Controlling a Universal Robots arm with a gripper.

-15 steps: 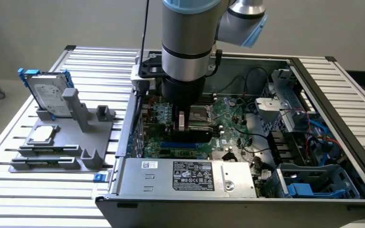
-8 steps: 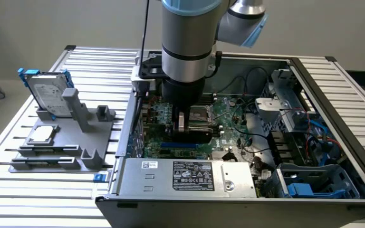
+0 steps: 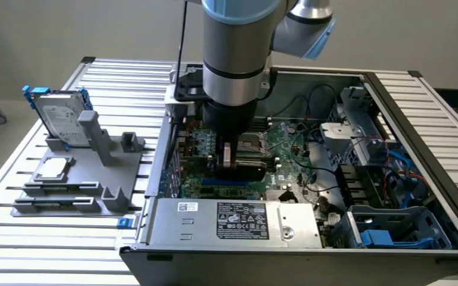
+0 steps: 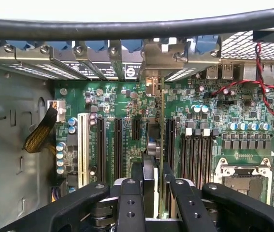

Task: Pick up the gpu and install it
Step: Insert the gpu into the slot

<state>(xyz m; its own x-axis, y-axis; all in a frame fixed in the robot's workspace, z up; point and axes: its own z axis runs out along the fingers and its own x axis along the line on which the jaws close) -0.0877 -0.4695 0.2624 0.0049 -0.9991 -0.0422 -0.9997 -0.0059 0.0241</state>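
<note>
Looking at a ribbed aluminium table point(image 3: 93, 77) in front of a plain pale wall point(image 3: 70, 30), nothing fancy. Sitting on it: an open PC case point(image 3: 421, 128) lying on its side, with the power supply point(image 3: 237, 220) along the near edge and the green motherboard point(image 3: 293, 143) exposed. Off to the exterior view's left, well apart from the case, a grey fixture point(image 3: 110, 179) carrying a hard drive point(image 3: 58, 116) with blue rails stood upright and a small square processor chip point(image 3: 54, 168) lying flat.

Reaching straight down into the case, the gripper point(image 3: 231, 156), jaws pinched narrow on the gpu point(image 3: 241, 173). From the wrist view, same grip: gripper point(image 4: 152, 179) clamping the gpu point(image 4: 152, 142) edge-on, upright over the black expansion slots, far end up near the rear slot covers. Can't tell whether it's actually seated in a slot.
</note>
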